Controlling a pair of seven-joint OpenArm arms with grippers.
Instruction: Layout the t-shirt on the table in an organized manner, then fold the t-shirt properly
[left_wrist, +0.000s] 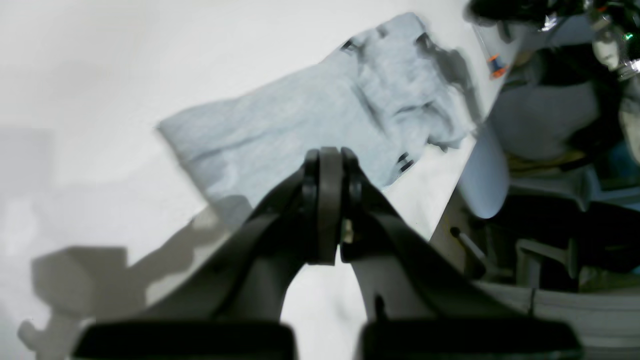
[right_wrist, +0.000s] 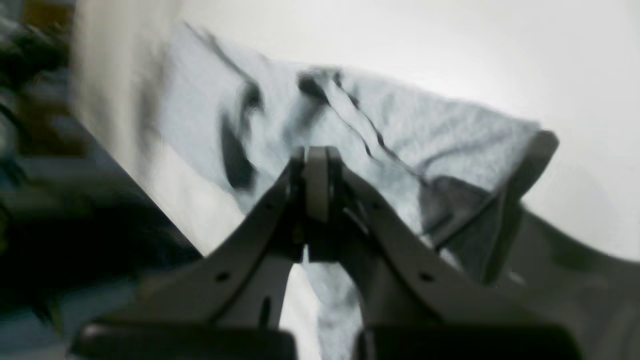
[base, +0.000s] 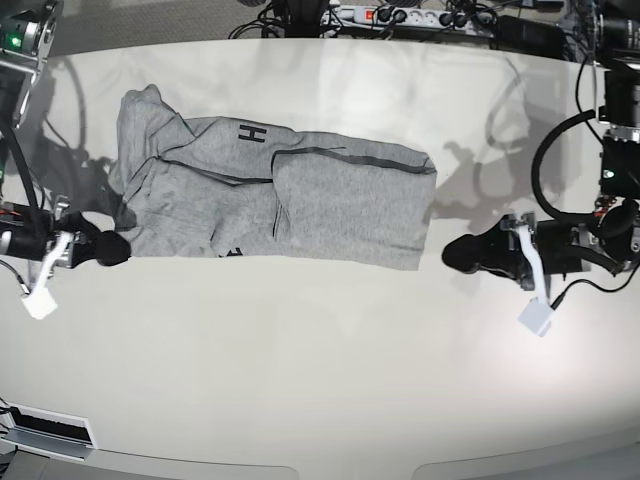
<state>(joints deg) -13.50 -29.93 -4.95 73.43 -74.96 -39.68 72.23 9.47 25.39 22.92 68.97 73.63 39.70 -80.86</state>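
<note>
With the left gripper (base: 462, 254) and right gripper (base: 113, 248) closed and empty, careless sweeping could bunch the grey T-shirt (base: 350, 205)

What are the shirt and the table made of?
The t-shirt looks like soft grey cotton, maybe a blend, with a dull, speckled finish; it bends into loose folds and wrinkles. The table seems smooth and a bit shiny, perhaps coated board or plastic, since it shows soft reflections.

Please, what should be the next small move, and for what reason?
Probably the right gripper should open and move to grasp the t-shirt at its near end: that side is bunched and wrinkled, while the other end lies flatter.
</note>
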